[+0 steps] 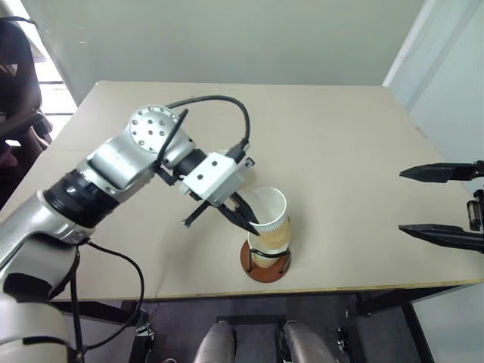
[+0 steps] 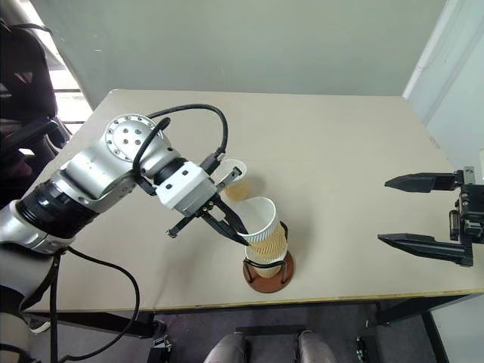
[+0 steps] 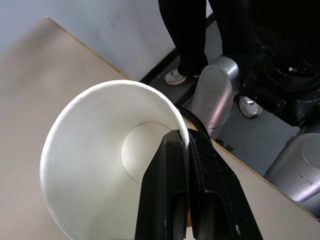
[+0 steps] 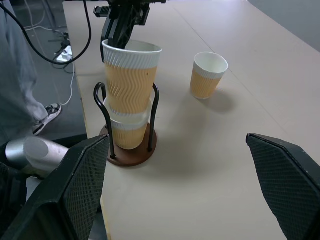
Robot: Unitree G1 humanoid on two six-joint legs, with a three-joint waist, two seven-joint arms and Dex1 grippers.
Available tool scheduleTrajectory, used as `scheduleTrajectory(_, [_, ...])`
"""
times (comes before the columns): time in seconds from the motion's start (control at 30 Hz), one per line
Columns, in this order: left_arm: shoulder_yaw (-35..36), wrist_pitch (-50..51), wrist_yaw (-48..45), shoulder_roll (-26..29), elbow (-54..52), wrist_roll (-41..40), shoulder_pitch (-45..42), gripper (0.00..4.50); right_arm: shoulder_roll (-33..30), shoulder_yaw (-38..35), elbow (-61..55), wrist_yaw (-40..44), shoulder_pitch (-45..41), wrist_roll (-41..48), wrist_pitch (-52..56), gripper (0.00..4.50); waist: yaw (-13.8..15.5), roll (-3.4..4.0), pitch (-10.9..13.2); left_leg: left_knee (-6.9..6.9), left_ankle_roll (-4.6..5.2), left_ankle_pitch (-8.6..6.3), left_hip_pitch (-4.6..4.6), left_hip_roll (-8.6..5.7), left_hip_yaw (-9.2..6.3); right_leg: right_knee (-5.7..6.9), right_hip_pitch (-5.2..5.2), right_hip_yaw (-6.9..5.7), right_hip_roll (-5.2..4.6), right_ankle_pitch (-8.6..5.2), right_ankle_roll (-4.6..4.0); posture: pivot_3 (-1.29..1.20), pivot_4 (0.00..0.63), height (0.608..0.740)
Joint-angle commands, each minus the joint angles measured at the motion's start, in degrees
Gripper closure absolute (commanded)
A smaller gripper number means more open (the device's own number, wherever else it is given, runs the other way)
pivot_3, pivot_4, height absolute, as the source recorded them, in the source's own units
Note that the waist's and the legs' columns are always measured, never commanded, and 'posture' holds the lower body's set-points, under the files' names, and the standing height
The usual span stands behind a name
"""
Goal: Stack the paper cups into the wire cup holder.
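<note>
Fingers (image 3: 175, 165) astride cup (image 3: 95, 160) rim (clamped)

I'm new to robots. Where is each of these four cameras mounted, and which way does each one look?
Left eye: on the head, looking down at the table; both arms show.
Right eye: beside it, same scene; the wire cup holder sits near the front edge.
Left wrist: along the left gripper, shut on the top cup's rim.
Right wrist: between the open right gripper fingers, facing the holder, the stacked cups and the loose cup.
Shared: every view shows the top cup.
</note>
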Motion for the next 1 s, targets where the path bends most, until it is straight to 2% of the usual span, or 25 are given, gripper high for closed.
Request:
scheduleTrajectory(0.03, [0.0, -1.7, -2.3, 0.7, -0.7, -0.4, -1.8, 4.44, -0.7, -2.2, -0.7, -0.3, -0.2, 1.0, -0.5, 0.04, 0.0, 0.0, 0.0, 0.05, 0.02, -0.02, -0.01, 0.0, 0.01, 0.0, 0.01, 0.0, 0.0, -0.01, 0.01, 0.0, 0.15, 0.74])
scheduleTrajectory(0.3, [0.9, -2.4, -2.3, -1.3, 0.8, 5.4, -1.5, 4.44, -0.5, -1.9, -0.9, -0.7, -0.1, 0.8, -0.8, 0.04, 0.0, 0.01, 0.0, 0.33, 0.13, -0.12, -0.04, -0.01, 0.03, 0.0, 0.09, 0.01, -0.02, -0.03, 0.05, 0.0, 0.15, 0.74])
scheduleTrajectory(0.5, [0.4, -2.2, -2.3, -1.1, -0.2, 5.6, -1.6, 4.44, -0.5, -2.0, -0.9, -0.7, 0.0, 0.7, -0.9, 0.04, 0.0, 0.01, 0.0, 0.35, 0.16, -0.16, -0.04, 0.0, 0.09, 0.0, 0.09, 0.02, -0.02, -0.03, 0.07, 0.0, 0.15, 0.74])
scheduleTrajectory(0.6, [0.3, -1.8, -2.3, -1.4, -0.2, 5.6, -1.8, 3.79, -0.4, -1.8, -1.0, -1.0, 0.2, 0.4, -1.1, 0.04, 0.0, 0.01, 0.0, 0.35, 0.16, -0.16, -0.04, -0.01, 0.1, 0.0, 0.09, 0.02, -0.03, -0.04, 0.08, 0.0, 0.15, 0.74])
scheduleTrajectory(0.8, [0.3, -1.8, -2.3, -2.0, 0.3, 5.5, -2.3, 1.7, -0.3, -1.5, -1.2, -1.6, 0.4, 0.2, -1.4, 0.04, 0.0, 0.01, 0.0, 0.35, 0.17, -0.17, -0.04, -0.01, 0.11, 0.0, 0.08, 0.03, -0.03, -0.04, 0.09, 0.0, 0.15, 0.74])
scheduleTrajectory(0.93, [5.7, -0.7, -2.3, -5.8, 4.4, 7.6, -2.7, 0.27, -0.5, -0.8, -0.6, -1.9, 0.0, 0.0, -2.0, 0.04, 0.1, 0.01, 0.0, 0.35, 0.17, -0.17, -0.04, -0.01, 0.13, 0.0, 0.09, 0.04, -0.04, -0.04, 0.09, 0.0, 0.15, 0.74])
scheduleTrajectory(0.97, [7.9, -0.4, -2.3, -6.8, 6.6, 8.3, -3.2, 0.04, -0.7, -0.6, -0.3, -1.9, -0.2, -0.1, -2.2, 0.04, 0.1, 0.0, 0.0, 0.36, 0.17, -0.17, -0.04, -0.01, 0.12, 0.0, 0.09, 0.04, -0.04, -0.03, 0.1, 0.0, 0.15, 0.74])
scheduleTrajectory(1.0, [10.1, -0.3, -2.3, -7.8, 8.8, 9.1, -3.8, 0.04, -0.9, -0.4, 0.0, -1.9, -0.4, -0.1, -2.4, 0.04, 0.1, 0.0, 0.0, 0.37, 0.17, -0.17, -0.05, -0.01, 0.12, 0.0, 0.09, 0.04, -0.04, -0.03, 0.11, 0.0, 0.15, 0.74])
